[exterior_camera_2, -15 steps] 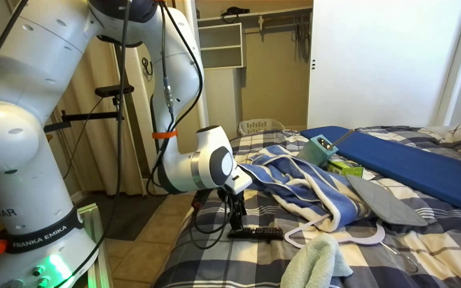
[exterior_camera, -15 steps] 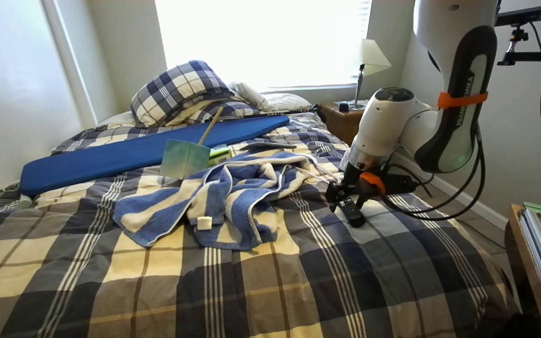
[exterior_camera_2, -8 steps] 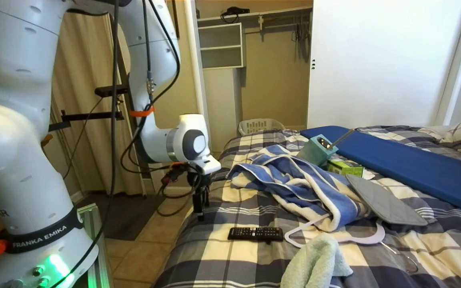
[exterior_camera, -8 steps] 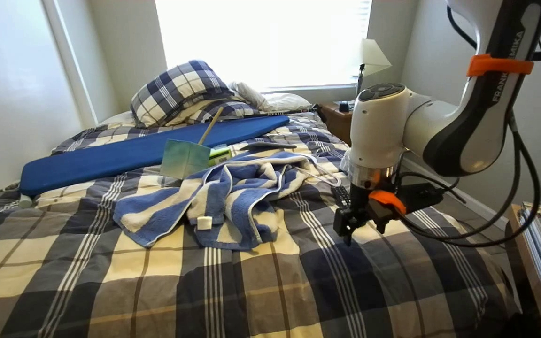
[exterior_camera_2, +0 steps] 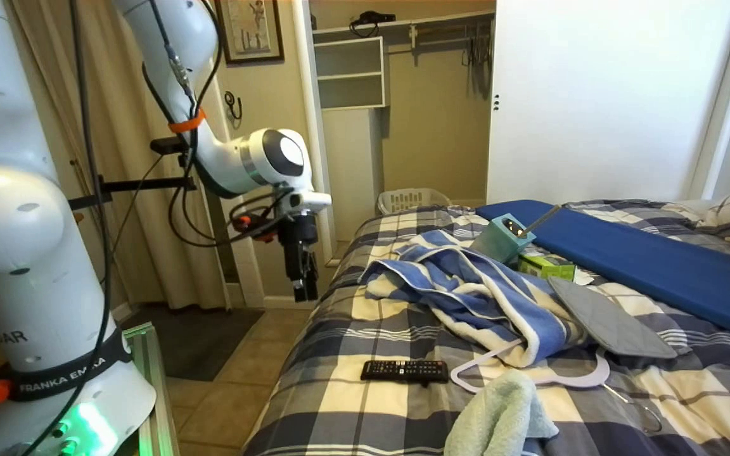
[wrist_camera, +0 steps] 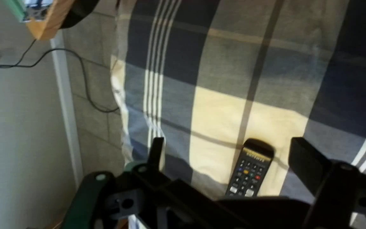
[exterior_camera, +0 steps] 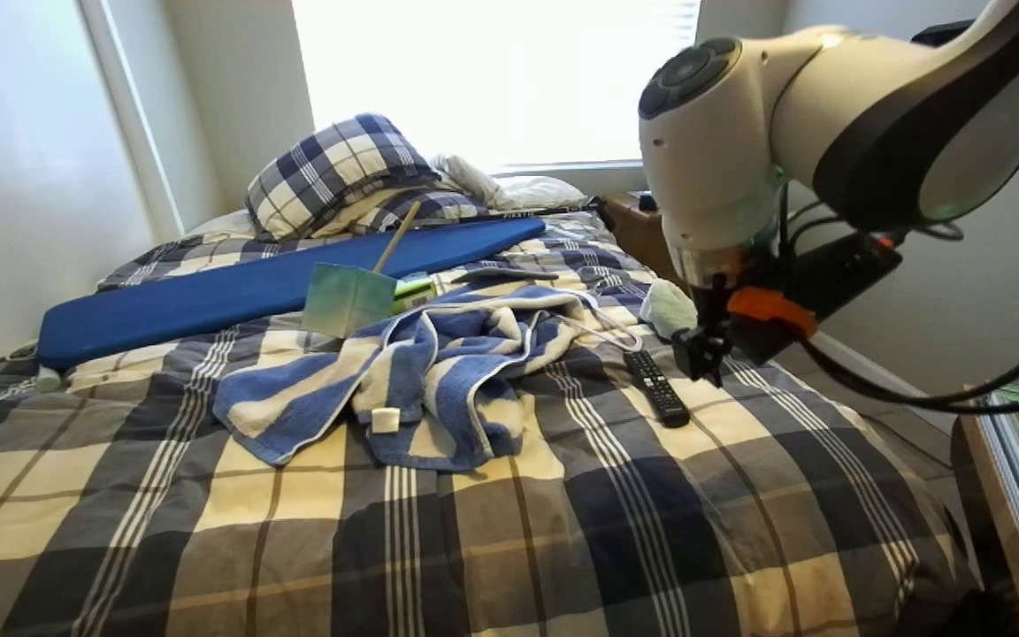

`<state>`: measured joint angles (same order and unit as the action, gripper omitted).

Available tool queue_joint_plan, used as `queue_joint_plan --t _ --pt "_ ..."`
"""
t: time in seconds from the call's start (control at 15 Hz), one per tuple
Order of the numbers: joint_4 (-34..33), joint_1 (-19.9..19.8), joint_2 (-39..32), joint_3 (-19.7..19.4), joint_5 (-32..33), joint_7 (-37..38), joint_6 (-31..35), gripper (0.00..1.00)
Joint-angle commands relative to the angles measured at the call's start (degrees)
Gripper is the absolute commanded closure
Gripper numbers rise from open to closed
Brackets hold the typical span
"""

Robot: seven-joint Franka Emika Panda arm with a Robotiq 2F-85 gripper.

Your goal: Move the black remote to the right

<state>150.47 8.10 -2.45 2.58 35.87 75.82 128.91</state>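
The black remote lies flat on the plaid bed, near the hanger. It also shows in an exterior view, lying beside the hanger's end. My gripper is raised above the bed, apart from the remote; it also shows in an exterior view over the bed's edge. In the wrist view the gripper is open and empty, its two fingers wide apart. The remote appears below and between them, its lower part hidden by the gripper body.
A blue striped towel lies mid-bed, with a white hanger at its edge. A pale green cloth, a grey pad, a teal box and a long blue cushion also lie on the bed.
My gripper was down at the remote one second ago. It has risen and moved away from the remote toward the bed's edge. The remote stays in the same place.
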Motion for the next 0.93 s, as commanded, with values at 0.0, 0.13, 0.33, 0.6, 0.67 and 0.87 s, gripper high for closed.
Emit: queue_joint_plan --t 0.0,0.13,0.33,0.6,0.67,0.87 --pt "0.1 1.2 13.5 3.4 3.0 -2.4 -13.9 0.0" --pt "-0.7 1.4 19.9 6.0 5.5 -4.9 -18.9 0.0" --pt "-2.4 0.2 19.1 7.6 5.1 -5.8 -18.2 0.0" --pt "-2.2 0.3 24.4 8.8 5.7 -9.0 -19.1 0.0" --pt "-2.2 0.3 24.3 8.7 5.7 -9.0 -19.1 0.0" --pt "-2.2 0.3 24.1 8.7 5.8 -9.0 -19.1 0.0"
